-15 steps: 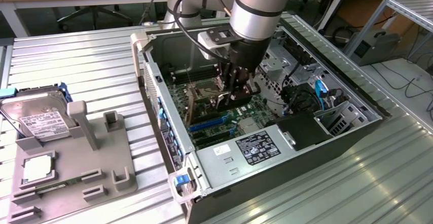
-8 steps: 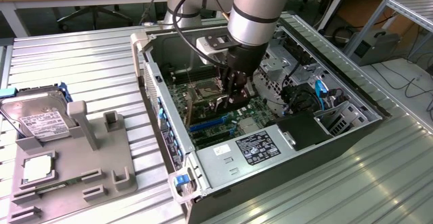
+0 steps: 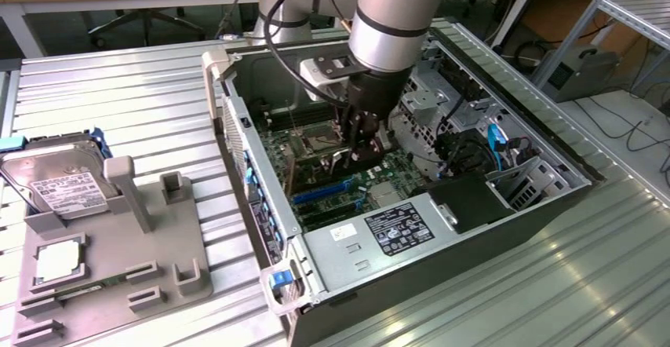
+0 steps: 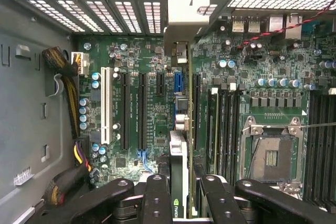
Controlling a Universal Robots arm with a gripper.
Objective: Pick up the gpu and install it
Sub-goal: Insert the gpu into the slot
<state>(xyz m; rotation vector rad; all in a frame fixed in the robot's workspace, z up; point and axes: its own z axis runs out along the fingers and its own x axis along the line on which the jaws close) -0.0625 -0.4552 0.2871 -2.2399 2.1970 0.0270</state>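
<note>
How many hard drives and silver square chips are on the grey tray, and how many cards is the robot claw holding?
Silver hard drive with white label: 1
Small square silver CPU chip: 1
Thin black gpu card, held in the gripper: 1
Total: 3

On the ribbed metal table (image 3: pixel 125 88), a grey holder (image 3: pixel 157 241) at the exterior view's left carries a hard drive (image 3: pixel 58 180) at its far end and a square chip (image 3: pixel 60 259) nearer, beside an open computer case (image 3: pixel 346 280).
</note>
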